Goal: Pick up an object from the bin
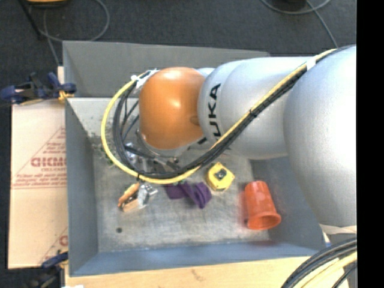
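Judged as not yet finished: nothing seen lifted clear, with the gripper (144, 182) low over the left part of the bin (81, 179) under the orange cover (170, 107), and impossible to tell whether open or closed. Nearest to it a small orange-and-silver thing (132, 199), beside or touching, then a purple piece (191, 193), a yellow block (219, 177) and an orange-red cup (259, 206) further right. Left to do, probably: closing on one thing and raising it out
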